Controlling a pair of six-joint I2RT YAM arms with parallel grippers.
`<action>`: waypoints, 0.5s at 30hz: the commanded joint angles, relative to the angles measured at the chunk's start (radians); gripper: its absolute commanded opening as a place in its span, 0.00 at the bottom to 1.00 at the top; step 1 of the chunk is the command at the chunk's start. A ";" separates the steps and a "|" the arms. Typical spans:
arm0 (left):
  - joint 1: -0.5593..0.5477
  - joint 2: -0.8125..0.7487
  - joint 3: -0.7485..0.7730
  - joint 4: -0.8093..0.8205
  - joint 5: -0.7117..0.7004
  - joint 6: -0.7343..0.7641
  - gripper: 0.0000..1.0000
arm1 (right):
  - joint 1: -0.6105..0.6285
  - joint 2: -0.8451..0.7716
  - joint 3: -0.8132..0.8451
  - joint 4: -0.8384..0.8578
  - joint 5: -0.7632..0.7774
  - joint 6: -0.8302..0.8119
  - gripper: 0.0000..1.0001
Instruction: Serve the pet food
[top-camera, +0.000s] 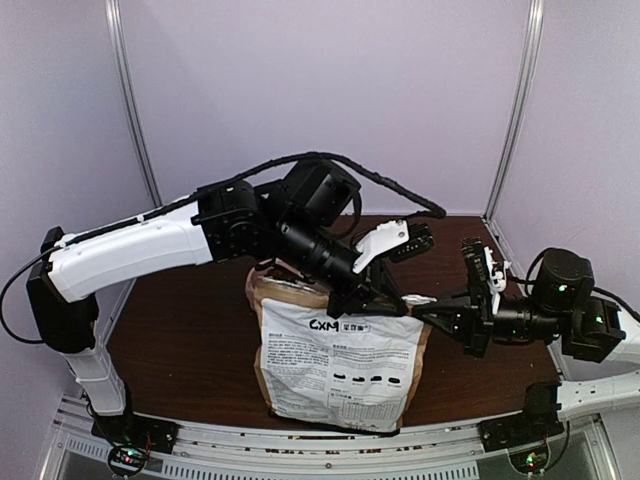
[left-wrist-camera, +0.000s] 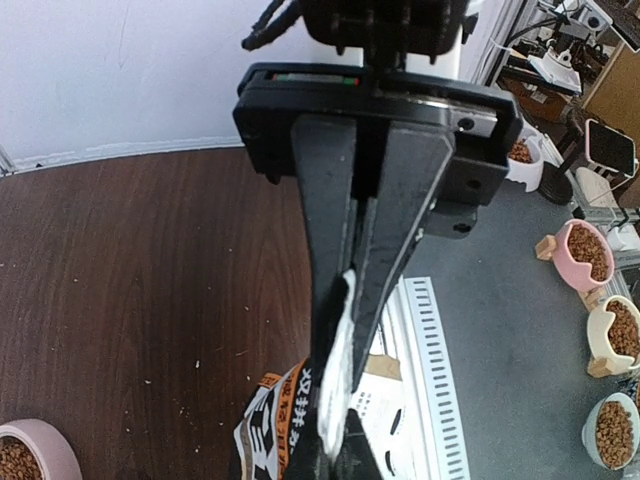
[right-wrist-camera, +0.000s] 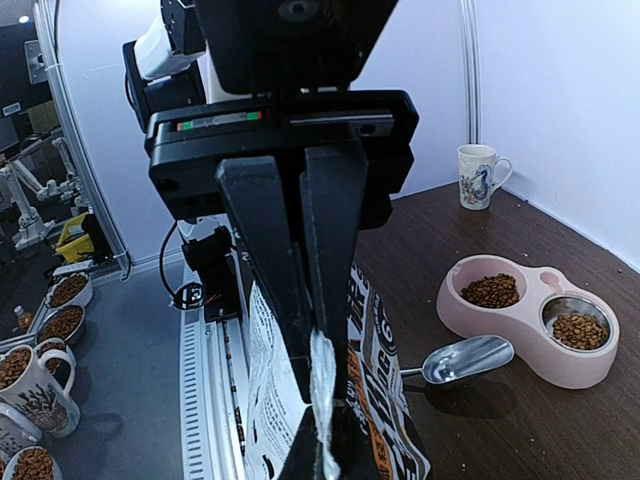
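We see the paper bag (top-camera: 335, 365) standing upright near the front edge of the desk (top-camera: 190, 320), with its printed label turned toward the arm bases. Both arms meet at its top. The left end effector (left-wrist-camera: 340, 390) is clenched on a white strip of the bag's upper edge. The right end effector (right-wrist-camera: 320, 370) is also clenched, grasping a thin fold of the same rim. We judge that the two grips are taken from opposite sides on purpose. One keeps the bag standing, and together they can pull the mouth apart, so the step in hand is probably the opening of the bag.

The pet food (right-wrist-camera: 491, 290) that we can see on the desk lies in the pink double bowl (right-wrist-camera: 520, 352), and both compartments hold some kibble. The bowl sits on the desk behind the bag, and in the top view the arms hide it. A metal scoop (right-wrist-camera: 468, 358) lies just beside the bowl with its cup toward it, and the cup looks empty. We think it is kept there to be near for the serving. Whether more food is inside the bag, we cannot tell.

One risk, in our opinion, is that an uneven pull tips the bag or tears the rim.
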 joint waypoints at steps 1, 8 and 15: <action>-0.006 0.002 0.014 0.021 -0.007 0.014 0.00 | 0.000 -0.017 0.000 0.024 0.006 0.000 0.00; -0.003 -0.042 0.012 -0.068 -0.119 0.059 0.26 | 0.000 -0.036 0.000 0.005 0.015 -0.005 0.00; 0.009 -0.100 -0.046 -0.098 -0.164 0.073 0.12 | -0.001 -0.028 0.004 0.007 0.013 -0.006 0.00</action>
